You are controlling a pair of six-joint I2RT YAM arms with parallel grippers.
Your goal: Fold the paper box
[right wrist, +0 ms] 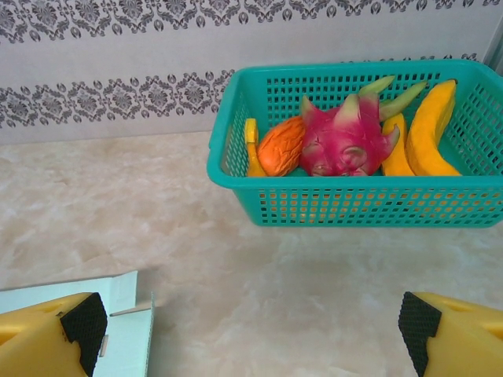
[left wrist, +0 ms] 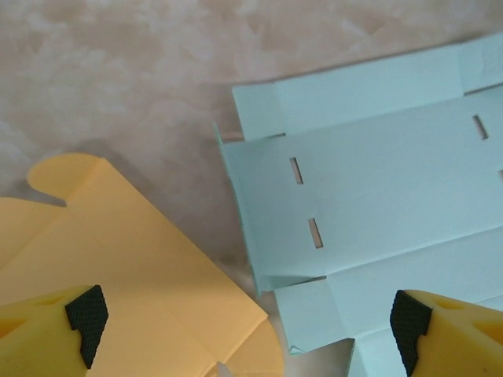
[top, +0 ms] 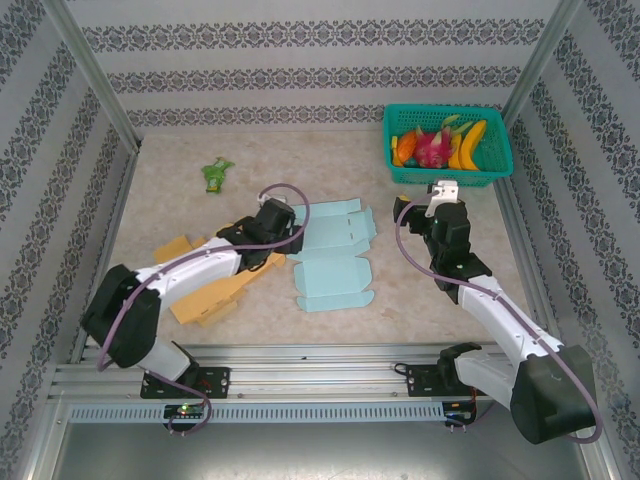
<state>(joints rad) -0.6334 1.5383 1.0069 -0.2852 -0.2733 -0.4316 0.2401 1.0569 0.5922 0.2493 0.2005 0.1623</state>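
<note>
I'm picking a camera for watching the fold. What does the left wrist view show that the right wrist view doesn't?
Left wrist: the orange paper sheet and the slots cut in the blue box blank. Right wrist: the teal basket holding a dragon fruit and bananas, plus the patterned wall. Both: part of that blue box blank on the marble table.

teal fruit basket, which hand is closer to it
Right. The right hand hovers just in front of the teal basket, facing it. The left hand is farther away, over the left edge of the flat blue paper box.
</note>
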